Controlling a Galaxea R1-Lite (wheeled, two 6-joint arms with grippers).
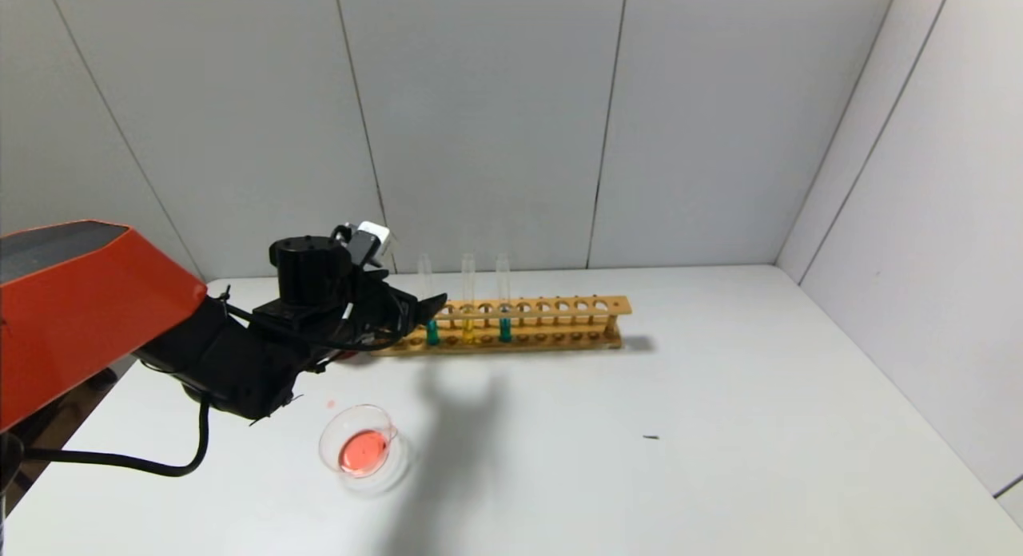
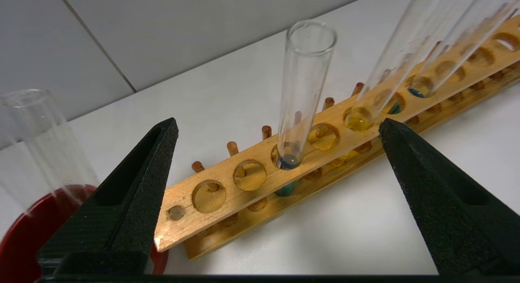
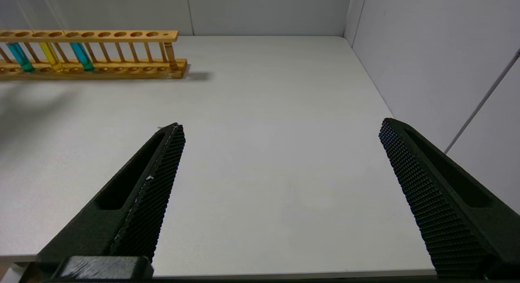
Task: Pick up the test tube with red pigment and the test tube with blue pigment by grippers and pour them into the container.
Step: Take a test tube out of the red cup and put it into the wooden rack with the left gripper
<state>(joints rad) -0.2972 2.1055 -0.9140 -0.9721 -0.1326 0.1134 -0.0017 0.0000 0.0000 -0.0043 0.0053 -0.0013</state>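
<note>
The white matte table (image 1: 719, 428) carries a long pale wooden rack (image 1: 551, 323) with a row of round holes, standing near the back wall. The left arm, orange-red with a black wrist, reaches across the table's left part, and the left gripper (image 1: 415, 312) hovers at the rack's left end with its two pointed, rough-textured black fingers spread wide and nothing between them.

The left wrist view shows what sits beside that end: an opaque dark red cup (image 2: 24, 234) with an empty-looking clear tube (image 2: 44, 140) standing in it, and the slim clear glass test tube with teal-blue liquid (image 2: 302, 92) upright in its hole, framed between the fingertips but untouched. The head view shows it (image 1: 430, 320) left of a yellow-liquid tube (image 1: 467, 308) and a second teal-liquid tube (image 1: 503, 312).

Only the head view shows the small shallow clear glass dish (image 1: 364, 450), set well in front of the rack, with orange-red liquid pooled in it.

The right gripper (image 3: 280, 130), seen only in its own wrist view, hangs over bare table well apart from the rack, its fingers wide apart too.
</note>
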